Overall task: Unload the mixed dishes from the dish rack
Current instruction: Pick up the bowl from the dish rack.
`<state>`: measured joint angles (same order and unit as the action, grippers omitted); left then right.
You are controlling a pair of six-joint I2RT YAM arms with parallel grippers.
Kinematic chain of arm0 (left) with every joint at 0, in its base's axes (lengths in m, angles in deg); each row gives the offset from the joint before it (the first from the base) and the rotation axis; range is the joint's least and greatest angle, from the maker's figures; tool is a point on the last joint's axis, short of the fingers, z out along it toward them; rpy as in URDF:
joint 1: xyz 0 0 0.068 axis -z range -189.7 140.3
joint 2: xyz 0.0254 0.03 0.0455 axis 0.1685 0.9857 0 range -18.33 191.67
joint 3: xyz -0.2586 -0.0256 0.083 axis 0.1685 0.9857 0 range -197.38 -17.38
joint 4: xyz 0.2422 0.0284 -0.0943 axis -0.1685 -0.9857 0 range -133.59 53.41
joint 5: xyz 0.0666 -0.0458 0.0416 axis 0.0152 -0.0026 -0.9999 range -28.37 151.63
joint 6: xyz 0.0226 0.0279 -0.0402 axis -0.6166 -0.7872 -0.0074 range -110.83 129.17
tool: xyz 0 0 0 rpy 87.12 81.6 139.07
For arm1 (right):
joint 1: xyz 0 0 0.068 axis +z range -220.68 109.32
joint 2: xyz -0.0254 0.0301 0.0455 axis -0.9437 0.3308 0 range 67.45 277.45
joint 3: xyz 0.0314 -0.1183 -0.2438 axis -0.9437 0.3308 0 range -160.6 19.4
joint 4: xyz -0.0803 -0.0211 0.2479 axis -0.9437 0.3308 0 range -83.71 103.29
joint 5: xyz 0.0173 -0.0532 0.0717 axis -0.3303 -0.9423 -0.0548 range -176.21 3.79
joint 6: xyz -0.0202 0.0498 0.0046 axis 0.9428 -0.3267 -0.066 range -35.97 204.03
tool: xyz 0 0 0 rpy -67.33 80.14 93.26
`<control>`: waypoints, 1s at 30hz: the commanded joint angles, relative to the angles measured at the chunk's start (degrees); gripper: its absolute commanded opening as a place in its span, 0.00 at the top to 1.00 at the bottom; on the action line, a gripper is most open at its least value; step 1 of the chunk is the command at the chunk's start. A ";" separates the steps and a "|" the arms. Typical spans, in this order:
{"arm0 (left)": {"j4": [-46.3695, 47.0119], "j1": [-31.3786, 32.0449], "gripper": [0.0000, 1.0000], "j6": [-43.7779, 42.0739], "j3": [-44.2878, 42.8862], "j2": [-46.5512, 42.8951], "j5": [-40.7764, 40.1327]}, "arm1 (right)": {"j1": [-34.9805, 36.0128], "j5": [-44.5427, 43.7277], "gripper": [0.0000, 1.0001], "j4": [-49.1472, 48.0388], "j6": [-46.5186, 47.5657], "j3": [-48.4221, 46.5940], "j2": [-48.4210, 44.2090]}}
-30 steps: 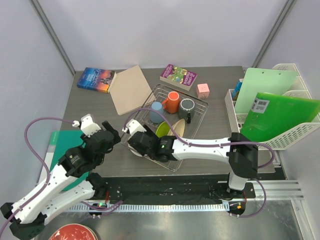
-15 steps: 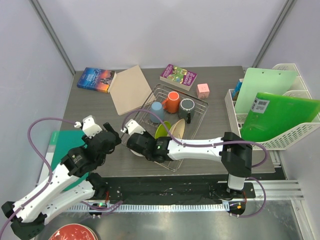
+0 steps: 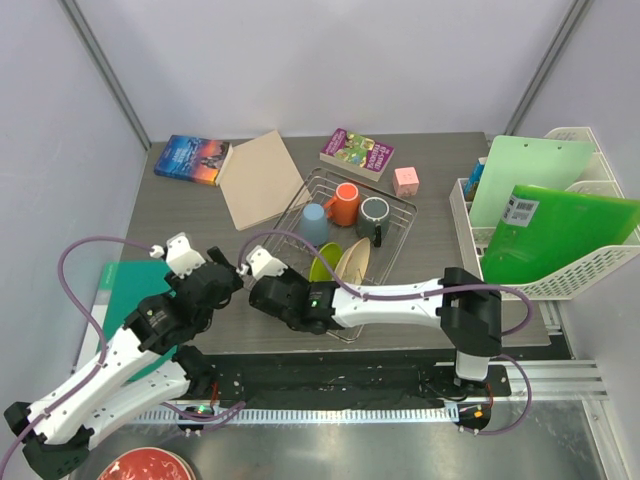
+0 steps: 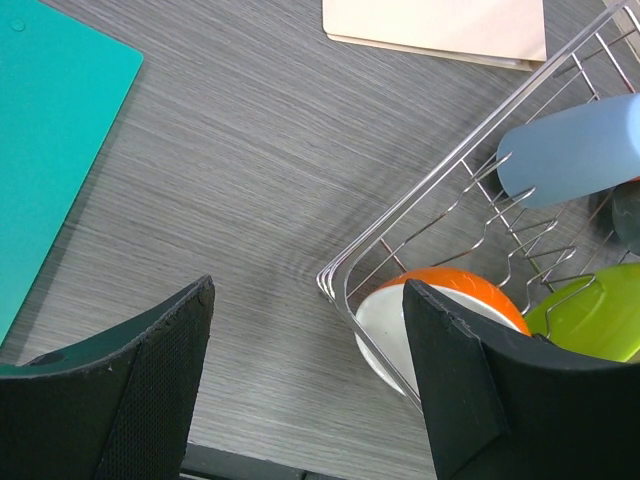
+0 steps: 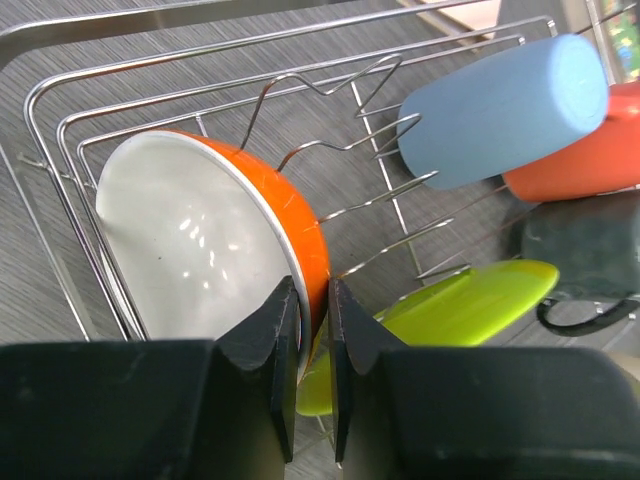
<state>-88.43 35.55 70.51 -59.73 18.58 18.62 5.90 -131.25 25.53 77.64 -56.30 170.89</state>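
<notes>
The silver wire dish rack point(image 3: 402, 212) holds a light blue mug point(image 3: 313, 222), an orange mug point(image 3: 345, 203), a dark grey mug point(image 3: 374, 215), a lime green plate point(image 3: 325, 260) and a beige plate point(image 3: 355, 260). My right gripper point(image 5: 312, 300) is shut on the rim of the small white and orange bowl point(image 5: 200, 260), which stands on edge in the rack's near left corner point(image 5: 60, 130). My left gripper point(image 4: 310, 340) is open and empty above the table just left of that corner point(image 4: 335, 275), with the bowl point(image 4: 395, 335) by its right finger.
Two books point(image 3: 192, 158) point(image 3: 356, 153), a tan board point(image 3: 262, 178) and a pink cube point(image 3: 406, 180) lie behind the rack. A white basket point(image 3: 580, 280) with green folders stands at right. A teal mat point(image 3: 135, 285) lies at left. A red bowl point(image 3: 145, 467) sits below the table edge.
My right gripper has shifted slightly toward the rack's near left corner, staying at the bowl. My left gripper has stayed where it was.
</notes>
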 commanded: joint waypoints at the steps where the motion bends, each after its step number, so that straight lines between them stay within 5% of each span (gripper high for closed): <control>1: 0.77 -0.25 0.24 1.50 0.34 0.45 -0.94 | 2.00 -7.17 0.99 -3.95 4.02 -1.38 -1.22; 30: -0.37 -0.17 0.24 2.55 -0.89 -0.60 -2.61 | 3.94 -18.07 0.99 -1.76 9.91 -6.74 -12.89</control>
<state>-88.29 35.55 71.96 -59.20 18.29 18.95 10.11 -145.32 26.19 86.78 -59.27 164.77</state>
